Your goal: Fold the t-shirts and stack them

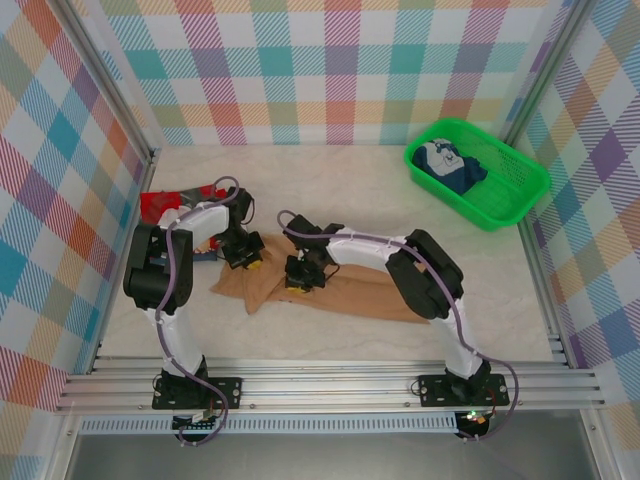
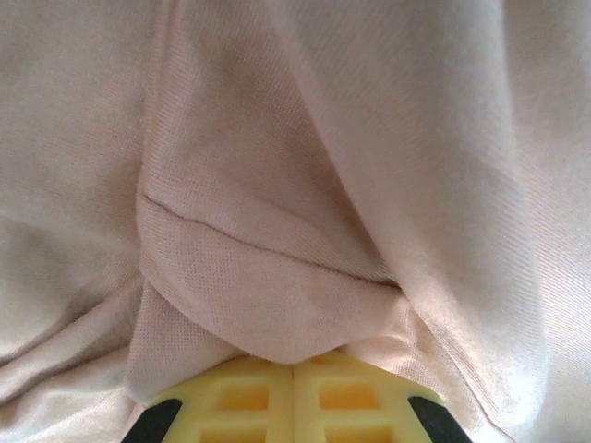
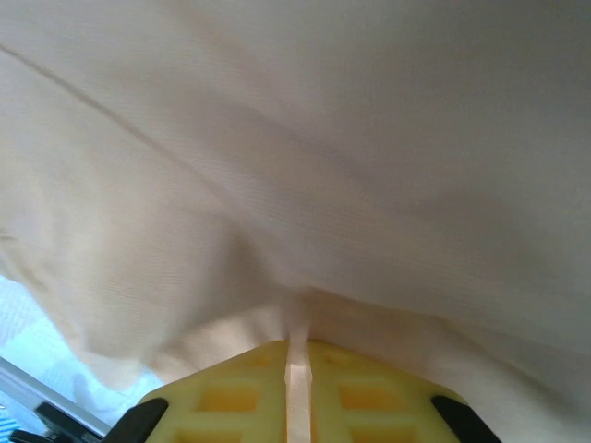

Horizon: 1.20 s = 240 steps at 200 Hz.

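plain tan-brown t-shirt (image 1: 350, 295) mid-frame; red t-shirt (image 1: 165, 205) at left; bright green mesh basket (image 1: 520, 180) upper right; yellow fingers (image 2: 249, 399); pastel plaid walls (image 1: 60, 150); cream marbled worktop (image 1: 340, 185).

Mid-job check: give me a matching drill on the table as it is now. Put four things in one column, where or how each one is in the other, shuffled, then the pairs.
Things:
1. tan shirt
2. red shirt
3. basket
4. left gripper

Place or state:
a. far right corner of the table
b. shut on a fold of the tan shirt
c. at the left edge
d. lying rumpled mid-table

Pairs: 1-d, 2-c, 3-a, 4-b
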Each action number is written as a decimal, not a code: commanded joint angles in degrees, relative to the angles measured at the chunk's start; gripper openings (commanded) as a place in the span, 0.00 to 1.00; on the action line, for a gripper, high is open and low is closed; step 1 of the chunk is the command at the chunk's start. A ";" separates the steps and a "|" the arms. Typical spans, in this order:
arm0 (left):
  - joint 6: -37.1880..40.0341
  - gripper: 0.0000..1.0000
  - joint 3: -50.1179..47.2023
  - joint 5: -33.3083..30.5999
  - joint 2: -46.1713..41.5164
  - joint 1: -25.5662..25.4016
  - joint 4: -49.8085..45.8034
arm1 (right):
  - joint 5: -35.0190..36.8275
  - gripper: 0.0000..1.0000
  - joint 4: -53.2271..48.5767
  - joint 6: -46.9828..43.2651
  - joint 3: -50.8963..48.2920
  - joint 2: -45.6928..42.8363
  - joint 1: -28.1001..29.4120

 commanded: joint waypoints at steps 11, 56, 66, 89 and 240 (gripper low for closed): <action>2.12 0.05 -1.69 -0.68 1.96 0.72 1.44 | 1.07 0.14 -1.37 3.37 4.20 3.85 1.36; 2.56 0.05 -1.36 -0.39 1.86 0.83 1.02 | 1.53 0.17 -3.42 3.91 9.20 6.77 1.62; 2.65 0.05 -1.16 -0.42 1.85 0.83 0.84 | 1.77 0.17 -3.02 3.93 9.30 6.84 1.64; 2.66 0.04 -1.07 -0.32 1.68 0.92 0.83 | 1.78 0.19 -3.35 3.93 10.51 6.93 1.69; 2.62 0.02 0.03 -0.89 2.03 1.32 0.14 | 1.39 0.06 -4.48 8.61 12.72 8.56 1.84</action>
